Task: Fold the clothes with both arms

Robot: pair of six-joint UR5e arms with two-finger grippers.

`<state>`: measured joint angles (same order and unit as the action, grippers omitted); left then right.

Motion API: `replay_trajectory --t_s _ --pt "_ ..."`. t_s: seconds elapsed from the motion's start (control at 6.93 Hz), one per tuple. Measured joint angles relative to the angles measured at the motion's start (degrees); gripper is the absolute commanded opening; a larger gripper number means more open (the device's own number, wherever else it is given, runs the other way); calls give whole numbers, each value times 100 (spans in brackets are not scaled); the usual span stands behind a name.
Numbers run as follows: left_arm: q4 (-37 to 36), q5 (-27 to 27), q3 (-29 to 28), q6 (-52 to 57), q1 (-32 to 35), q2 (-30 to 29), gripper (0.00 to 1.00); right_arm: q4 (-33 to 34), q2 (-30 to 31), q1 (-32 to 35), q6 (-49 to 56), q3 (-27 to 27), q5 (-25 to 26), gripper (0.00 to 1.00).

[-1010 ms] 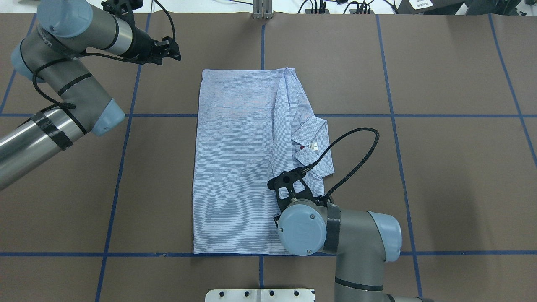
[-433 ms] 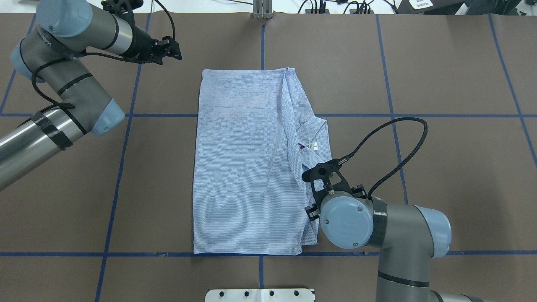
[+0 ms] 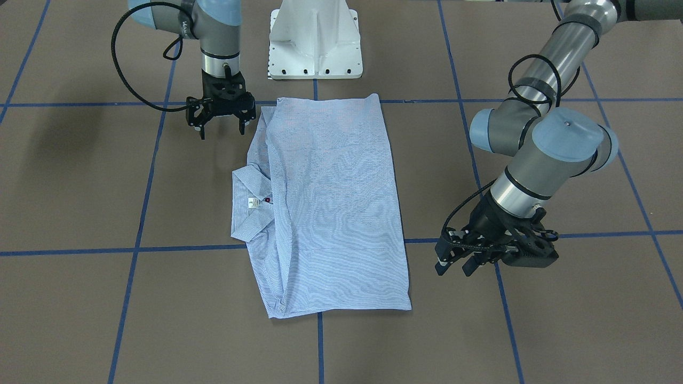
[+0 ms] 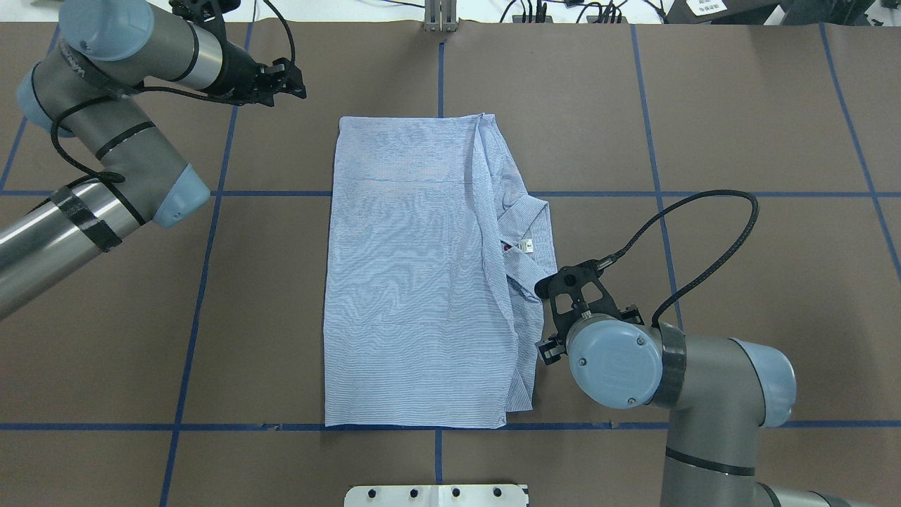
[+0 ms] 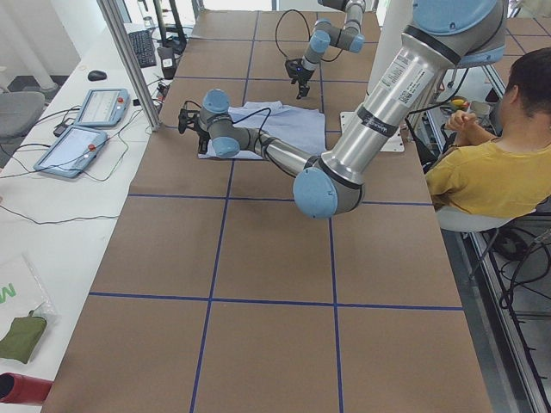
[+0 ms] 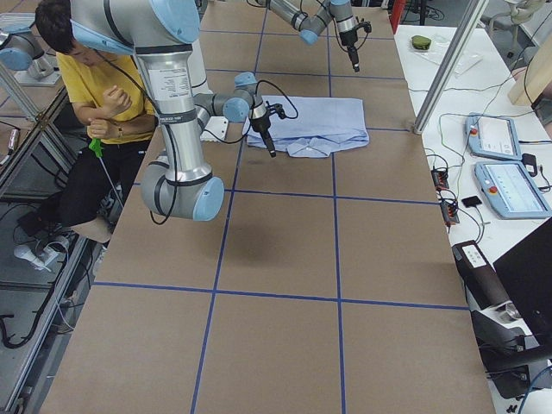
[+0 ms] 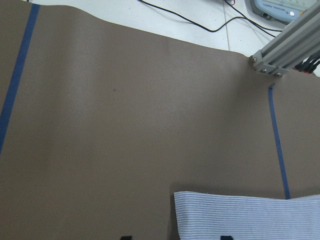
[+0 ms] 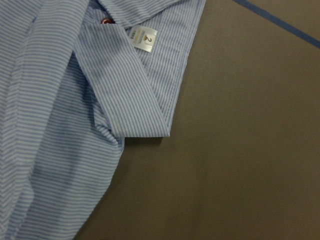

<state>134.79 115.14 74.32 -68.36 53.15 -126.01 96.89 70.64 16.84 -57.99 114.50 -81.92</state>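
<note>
The light blue striped shirt (image 4: pixel 415 282) lies folded as a tall rectangle in the middle of the table, also in the front view (image 3: pixel 331 213). Its collar (image 4: pixel 524 225) with the white neck tag (image 8: pixel 144 38) pokes out on the robot's right. My right gripper (image 3: pixel 220 125) is open and empty, just above the table beside the shirt's near right corner; my wrist hides most of it from overhead. My left gripper (image 3: pixel 453 264) is open and empty, off the shirt's far left corner (image 7: pixel 250 217); it also shows overhead (image 4: pixel 292 77).
The white pedestal base (image 3: pixel 315 37) stands at the robot's edge behind the shirt. An aluminium post (image 4: pixel 440 17) stands at the far edge. Blue tape lines (image 4: pixel 211 282) grid the brown table. A person in yellow (image 5: pixel 491 163) sits beside the robot.
My right arm has moved to the right, from over the shirt's lower right part to beside its edge. The left arm has barely moved.
</note>
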Motion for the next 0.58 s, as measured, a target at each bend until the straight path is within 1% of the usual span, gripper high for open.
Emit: replay_trajectory --t_s 0.14,0.29,0.58 --pt "-10 2 90 3 0 61 67 3 -342 148 -6 -194 -105 100" --pt "-14 6 231 19 -2 203 67 -9 -773 230 -17 -538 -151 100" --pt "-2 8 383 53 -9 382 67 -61 -1256 271 -46 -1117 -163 100"
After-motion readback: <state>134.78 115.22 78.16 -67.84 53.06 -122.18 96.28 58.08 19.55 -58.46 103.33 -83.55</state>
